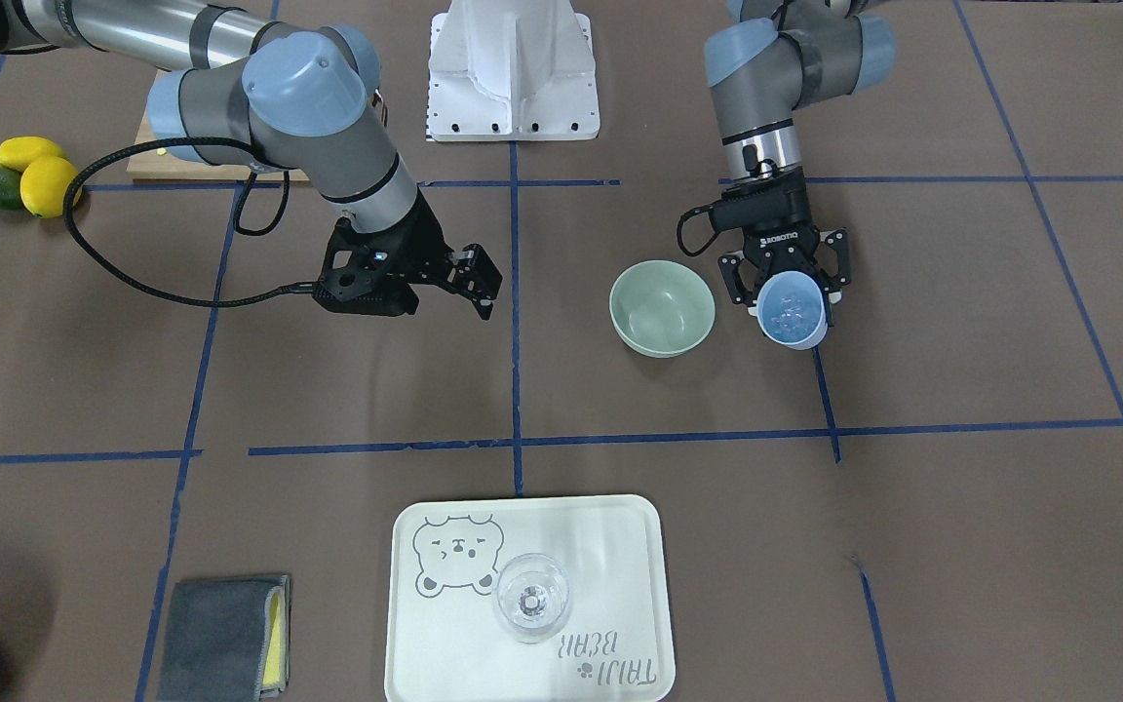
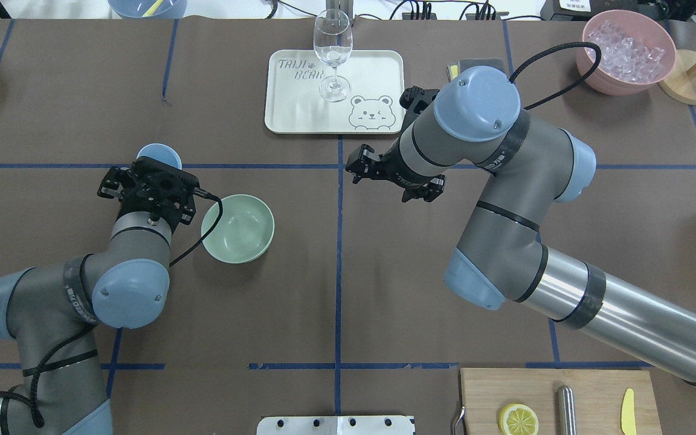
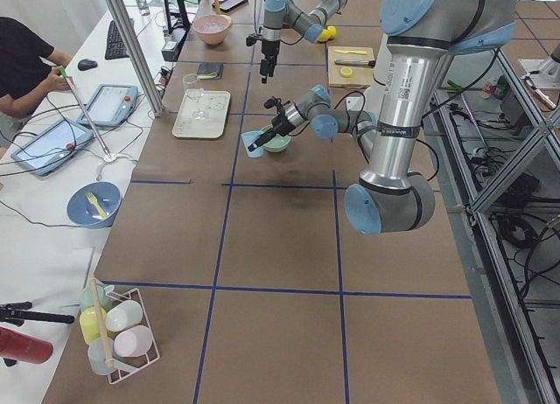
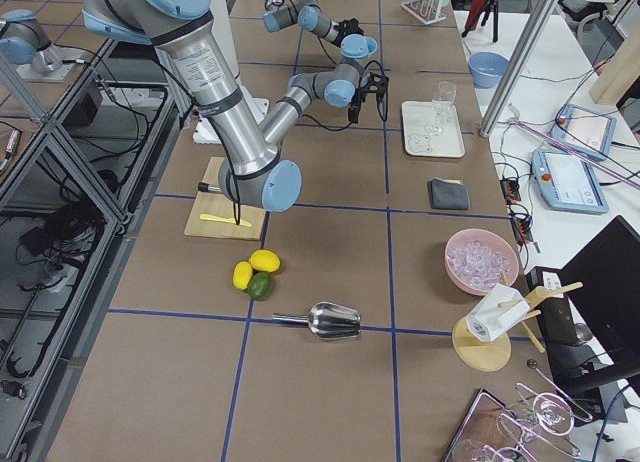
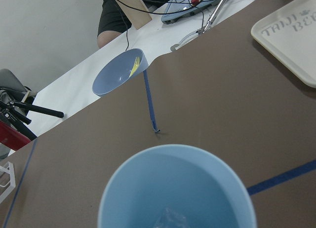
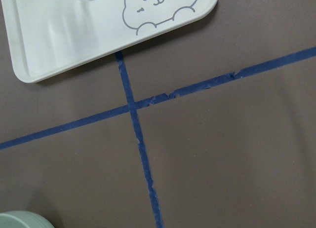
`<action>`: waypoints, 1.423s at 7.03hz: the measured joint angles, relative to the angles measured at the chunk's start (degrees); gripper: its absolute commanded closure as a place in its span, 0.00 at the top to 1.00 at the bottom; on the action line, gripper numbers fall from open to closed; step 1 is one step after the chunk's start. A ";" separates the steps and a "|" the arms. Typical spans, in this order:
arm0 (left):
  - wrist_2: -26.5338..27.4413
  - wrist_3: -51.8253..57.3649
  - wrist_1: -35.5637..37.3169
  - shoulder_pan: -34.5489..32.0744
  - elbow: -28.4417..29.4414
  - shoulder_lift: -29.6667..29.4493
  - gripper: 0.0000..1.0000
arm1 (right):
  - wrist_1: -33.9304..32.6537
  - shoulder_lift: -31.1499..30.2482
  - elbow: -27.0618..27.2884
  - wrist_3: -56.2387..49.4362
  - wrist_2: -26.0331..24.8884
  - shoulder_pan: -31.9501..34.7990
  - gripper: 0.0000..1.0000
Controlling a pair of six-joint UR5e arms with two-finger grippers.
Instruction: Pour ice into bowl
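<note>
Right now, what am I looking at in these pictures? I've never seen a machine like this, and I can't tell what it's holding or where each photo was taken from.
These are two robot arms at a brown table, photographed at one moment by six cameras: one facing the robot, one above and behind it, one at each end of the table, and one on each wrist. The left tool grips a light blue cup with a few ice cubes inside. The cup is beside an empty pale green bowl, not yet over it. The right tool hangs open and empty near the table's middle. Also on the table are a tray with a wine glass on it, and a pink bowl holding more ice.
</note>
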 measured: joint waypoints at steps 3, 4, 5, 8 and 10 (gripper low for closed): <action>6.52 5.33 10.91 3.90 -0.05 -2.58 0.00 | 0.01 -2.27 2.47 -1.12 0.83 0.51 1.00; 7.73 6.47 17.02 5.50 -0.05 -4.23 0.00 | 0.03 -2.38 2.55 -1.18 0.84 0.53 1.00; 8.20 6.92 24.72 7.16 0.01 -6.80 0.00 | 0.07 -2.41 2.54 -1.20 0.85 0.53 1.00; 8.40 8.35 39.28 10.21 1.08 -11.17 0.00 | 0.17 -2.40 2.55 -1.21 0.81 0.63 1.00; 9.50 12.37 44.42 10.61 1.35 -11.78 0.00 | 0.18 -2.40 2.54 -1.21 0.77 0.69 1.00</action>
